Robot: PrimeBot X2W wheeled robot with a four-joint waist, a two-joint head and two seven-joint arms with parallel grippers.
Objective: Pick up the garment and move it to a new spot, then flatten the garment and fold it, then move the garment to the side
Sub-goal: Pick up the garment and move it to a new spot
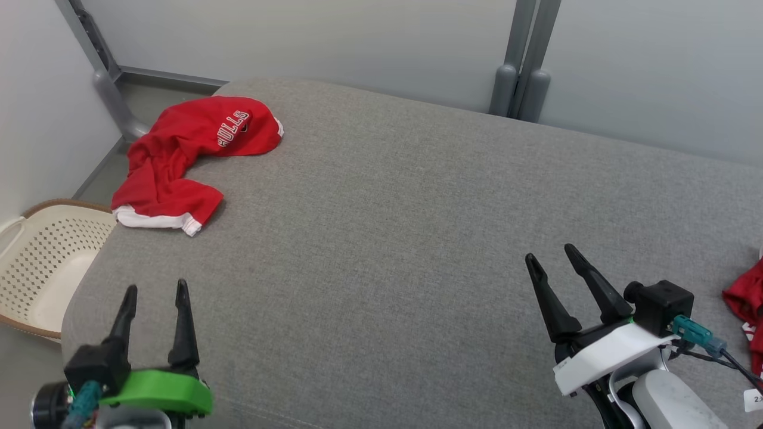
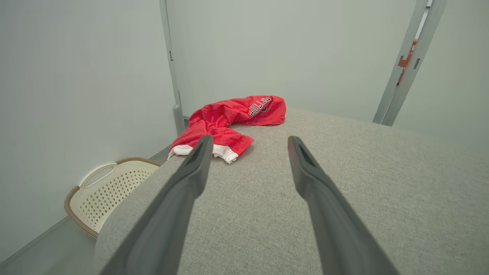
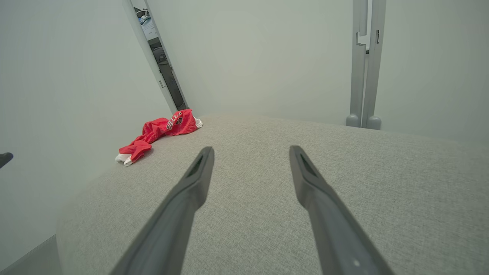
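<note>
My left end effector (image 1: 156, 287) hovers over the near left part of the grey fabric-covered surface (image 1: 387, 238), its two dark fingers spread apart and holding nothing. My right end effector (image 1: 549, 252) is at the near right, likewise spread wide and empty. The crumpled red garment with white trim and lettering (image 1: 179, 161) lies at the surface's far left corner, well apart from both. A cream perforated plastic basket (image 1: 42, 268) stands on the floor beside the left edge. Another piece of red cloth (image 1: 748, 304) shows at the right edge.
</note>
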